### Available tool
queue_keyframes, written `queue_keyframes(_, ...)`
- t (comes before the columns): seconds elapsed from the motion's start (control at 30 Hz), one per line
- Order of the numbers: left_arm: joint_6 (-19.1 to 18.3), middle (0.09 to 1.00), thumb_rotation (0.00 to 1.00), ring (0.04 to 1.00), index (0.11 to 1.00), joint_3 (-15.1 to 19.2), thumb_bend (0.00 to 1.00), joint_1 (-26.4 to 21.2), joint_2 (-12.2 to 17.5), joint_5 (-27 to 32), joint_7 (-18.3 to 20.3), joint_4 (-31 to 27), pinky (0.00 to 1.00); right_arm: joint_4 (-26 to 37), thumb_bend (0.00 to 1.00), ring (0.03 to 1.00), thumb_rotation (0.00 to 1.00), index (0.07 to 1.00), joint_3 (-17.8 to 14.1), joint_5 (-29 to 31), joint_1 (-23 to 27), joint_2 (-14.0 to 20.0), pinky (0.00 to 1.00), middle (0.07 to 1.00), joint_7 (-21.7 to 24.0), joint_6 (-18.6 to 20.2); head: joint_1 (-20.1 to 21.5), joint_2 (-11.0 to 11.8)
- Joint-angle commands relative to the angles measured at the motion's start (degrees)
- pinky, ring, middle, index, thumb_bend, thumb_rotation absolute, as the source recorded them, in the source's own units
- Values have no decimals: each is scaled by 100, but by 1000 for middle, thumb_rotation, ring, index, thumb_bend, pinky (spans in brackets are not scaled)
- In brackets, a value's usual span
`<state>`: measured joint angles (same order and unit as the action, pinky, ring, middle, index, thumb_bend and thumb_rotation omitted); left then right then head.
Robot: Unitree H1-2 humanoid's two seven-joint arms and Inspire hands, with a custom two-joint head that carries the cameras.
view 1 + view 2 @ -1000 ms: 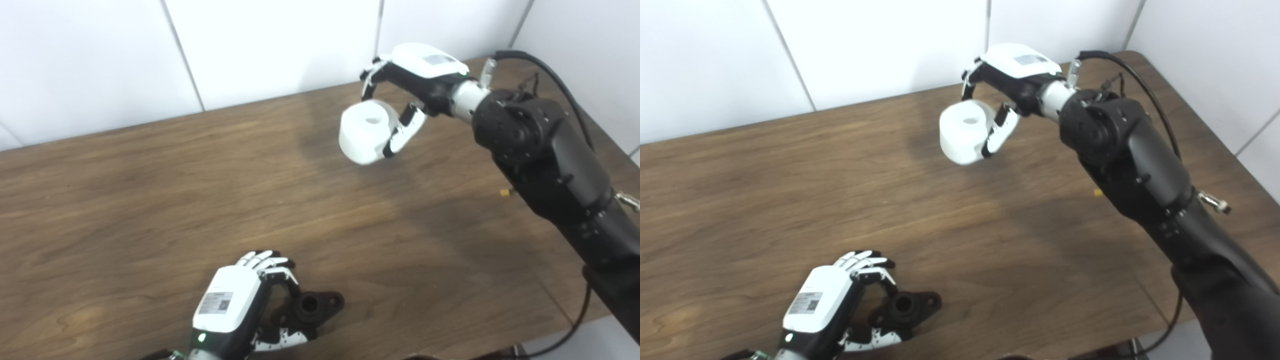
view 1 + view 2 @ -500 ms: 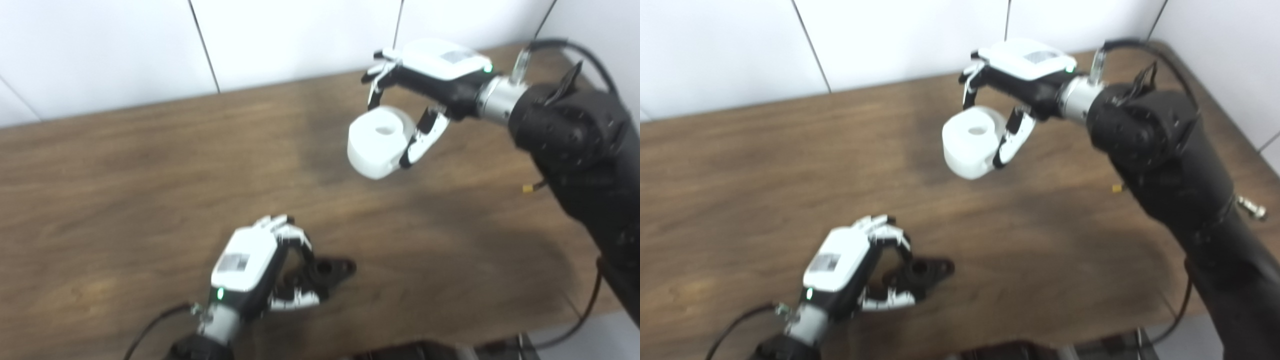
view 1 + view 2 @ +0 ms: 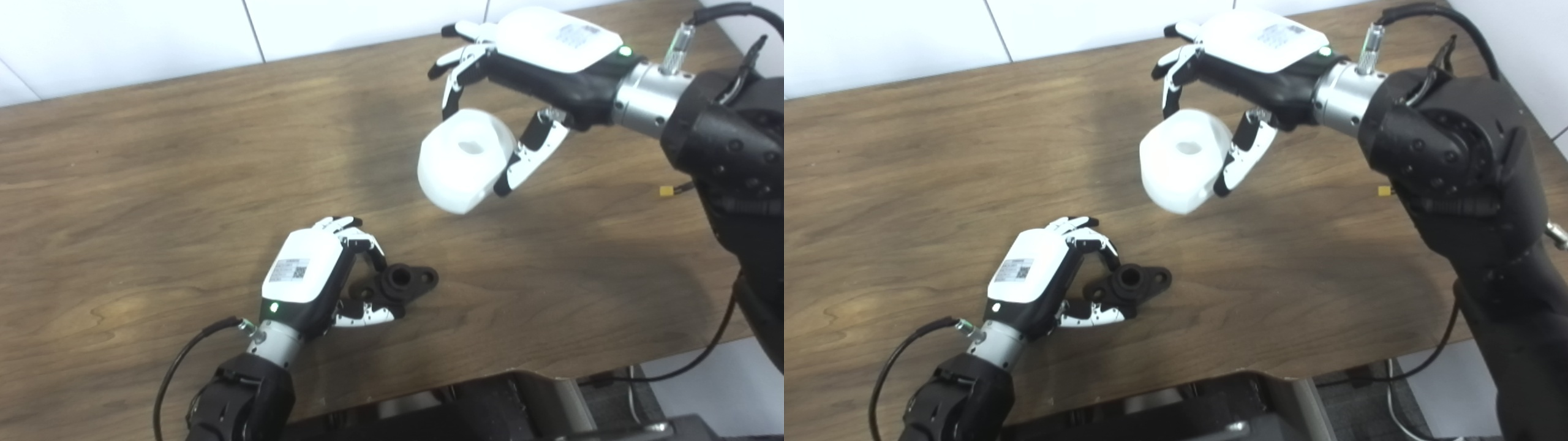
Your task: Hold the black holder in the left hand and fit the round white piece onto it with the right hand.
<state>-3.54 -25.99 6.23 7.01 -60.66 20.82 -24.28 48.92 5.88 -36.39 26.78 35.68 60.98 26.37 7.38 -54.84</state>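
Note:
The black holder (image 3: 401, 282) is a small flanged part with a round socket facing up, low over the wooden table (image 3: 153, 159) near its front edge. My left hand (image 3: 315, 278) is shut on its left end, fingers above and thumb below. The round white piece (image 3: 464, 158) is a thick cylinder with a small hole in its top. My right hand (image 3: 527, 73) is shut on it and holds it in the air, up and to the right of the holder and well apart from it. Both also show in the right eye view: holder (image 3: 1132, 283), white piece (image 3: 1182, 159).
A white panelled wall (image 3: 343, 18) runs along the table's far edge. A small yellow connector (image 3: 666, 191) lies on the table at the right, by the right arm. A dark base (image 3: 490, 410) shows below the table's front edge.
The camera has tilted down, so the whole picture has shifted. My right hand has brought the white piece higher and nearer the holder. My left hand keeps its hold on the holder.

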Motion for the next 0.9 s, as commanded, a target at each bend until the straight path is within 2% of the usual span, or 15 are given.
queue_keyframes(0.0, -137, 788, 57, 857, 488, -50, 520, 26, 18, -118, 241, 87, 884, 227, 521, 1000, 148, 484, -158, -46, 126, -49, 971, 858, 60, 49, 1, -7)
queue_keyframes(0.1, -163, 790, 57, 858, 488, -56, 520, 11, 3, -136, 272, 78, 882, 314, 521, 1000, 148, 484, -195, -66, 89, -161, 970, 862, 187, 47, -28, -13)
queue_keyframes(0.2, -196, 790, 57, 858, 488, -72, 520, -1, -26, -168, 303, 67, 879, 412, 520, 1000, 150, 485, -86, -155, -21, -268, 972, 868, 218, 46, -73, -37)
queue_keyframes(0.7, -289, 791, 57, 855, 488, -235, 520, -62, -66, -313, 288, 177, 872, 378, 519, 1000, 154, 484, 405, -358, -502, -676, 985, 870, -236, -314, -198, 48)
queue_keyframes(0.87, -295, 785, 56, 852, 488, -280, 520, -27, -112, -361, 253, 177, 864, 347, 518, 1000, 155, 485, 462, -352, -580, -731, 979, 873, -304, -443, -256, 55)
